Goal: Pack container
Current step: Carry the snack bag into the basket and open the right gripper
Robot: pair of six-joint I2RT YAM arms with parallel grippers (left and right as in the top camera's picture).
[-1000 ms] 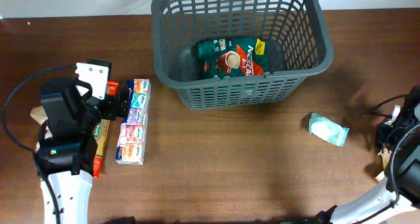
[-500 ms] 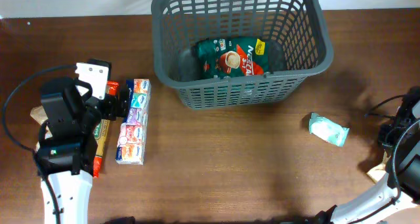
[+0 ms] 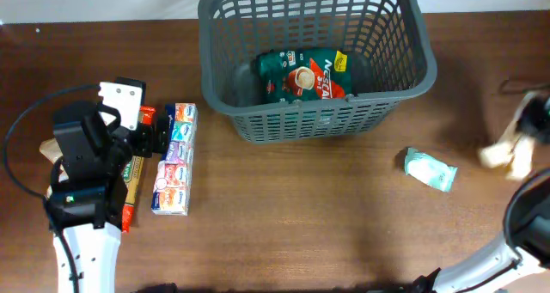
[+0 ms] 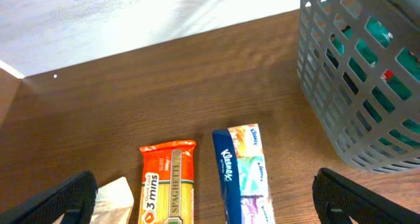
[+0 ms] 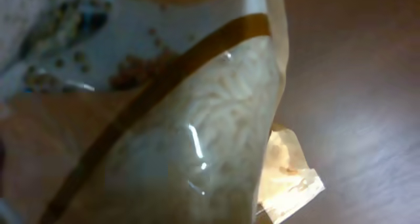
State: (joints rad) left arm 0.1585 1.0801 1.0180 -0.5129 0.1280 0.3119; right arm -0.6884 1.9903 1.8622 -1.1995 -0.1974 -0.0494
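Basket (image 3: pixel 309 121): on the counter at 12 o'clock in the overhead view, upright, with its long axis running 9 to 3 o'clock.
Already inside: one green coffee packet (image 3: pixel 307 76), lying flat on the floor near the middle.
Right end effector (image 3: pixel 520 143): at the 3 o'clock edge of the counter, closed tight, apparently pinching a clear noodle packet (image 5: pixel 184 138) that fills its wrist view. The fingers themselves are hidden.
Noodle packet from above (image 3: pixel 498 155): a pale blur, so its long axis cannot be told there.
Key relation: from the right end effector the basket lies between 9 and 10 o'clock, its short right wall nearest.
Left end effector (image 3: pixel 150 138): jaws wide, holding nothing, over the tissue pack (image 3: pixel 174 160) and spaghetti packet (image 4: pixel 167 184) at 9 o'clock.
Nearer arm: the left stands closer to the basket, but the right carries the load.
Still loose: a small tissue packet (image 3: pixel 430 170) at 4 o'clock.
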